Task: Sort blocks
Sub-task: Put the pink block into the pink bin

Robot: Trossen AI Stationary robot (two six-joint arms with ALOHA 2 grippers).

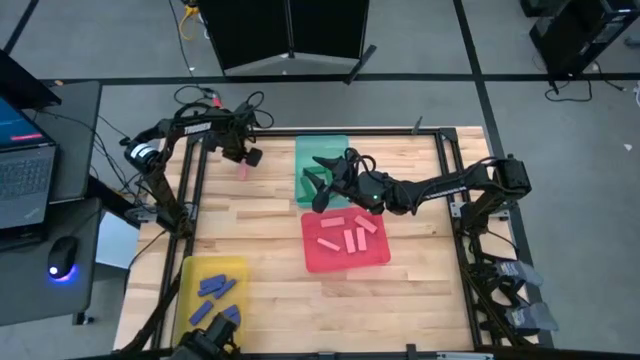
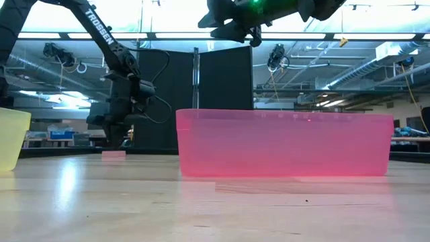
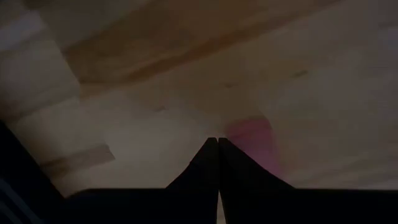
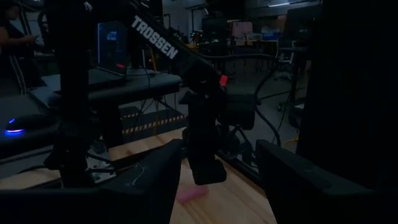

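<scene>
One pink block (image 1: 241,172) lies flat on the bare wood near the table's far left corner; it also shows in the low view (image 2: 113,154) and beside the fingertips in the left wrist view (image 3: 252,140). My left gripper (image 1: 245,156) points down, shut, just above this block (image 4: 193,194) with a small gap showing. My right gripper (image 1: 318,185) stands open and level, high over the green tray (image 1: 322,150), facing the left arm, with nothing between its fingers. Several pink blocks lie in the red tray (image 1: 345,262). Several blue blocks lie in the yellow tray (image 1: 200,268).
The green tray and the red tray sit mid-table, the yellow tray at the near left corner. In the low view the red tray's wall (image 2: 282,144) fills the middle. A laptop (image 1: 22,165) and a mouse (image 1: 62,258) sit on a side desk to the left.
</scene>
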